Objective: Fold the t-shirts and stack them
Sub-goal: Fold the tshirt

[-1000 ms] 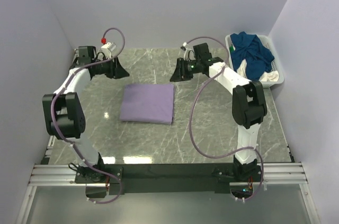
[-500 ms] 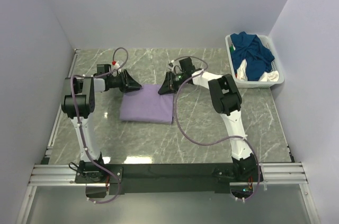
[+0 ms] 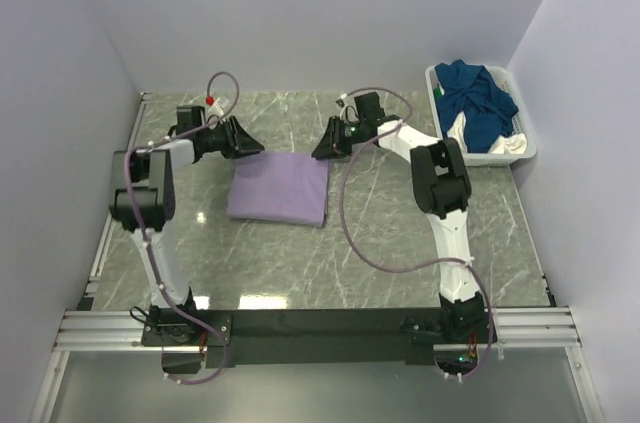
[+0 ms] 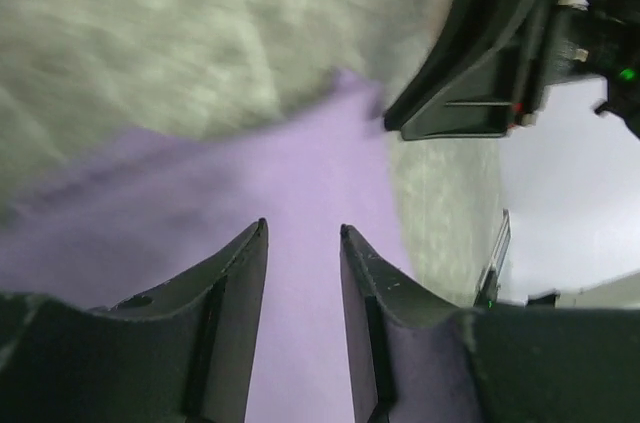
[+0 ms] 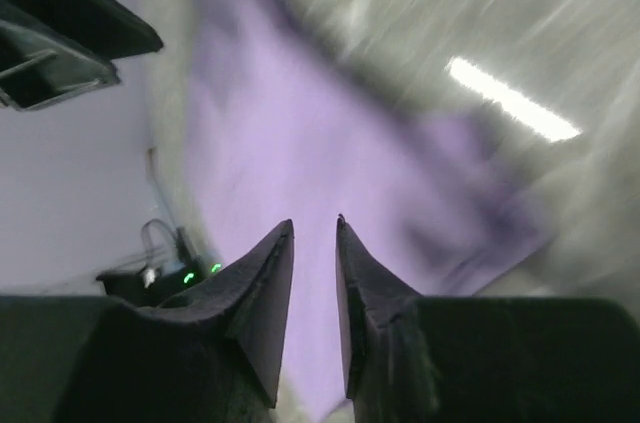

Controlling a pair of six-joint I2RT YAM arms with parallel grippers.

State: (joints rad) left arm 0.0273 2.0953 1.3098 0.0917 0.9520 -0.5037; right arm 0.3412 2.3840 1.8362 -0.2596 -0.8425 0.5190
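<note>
The big grey table (image 3: 380, 243) holds everything. The purple t-shirt (image 3: 278, 190) lies flat on it, folded into a neat square. That one looks done.

To the right of the purple t-shirt, and farther back, sits a white basket (image 3: 527, 150). It is well apart from the purple t-shirt. Blue t-shirts (image 3: 480, 98) are heaped inside it, all crumpled, and a white t-shirt (image 3: 458, 129) peeks out under them. None of these is folded, so most of the job is left. Nothing is stacked on the purple t-shirt yet.

The left claw (image 3: 254, 148) is at the back left corner of the purple t-shirt. Its fingers stand a little apart and hold nothing. The right claw (image 3: 320, 151) is at the back right corner of the purple t-shirt. Its fingers are a little apart too, with nothing between them. The close-up views are blurry, so I cannot tell if the claws touch the cloth.
</note>
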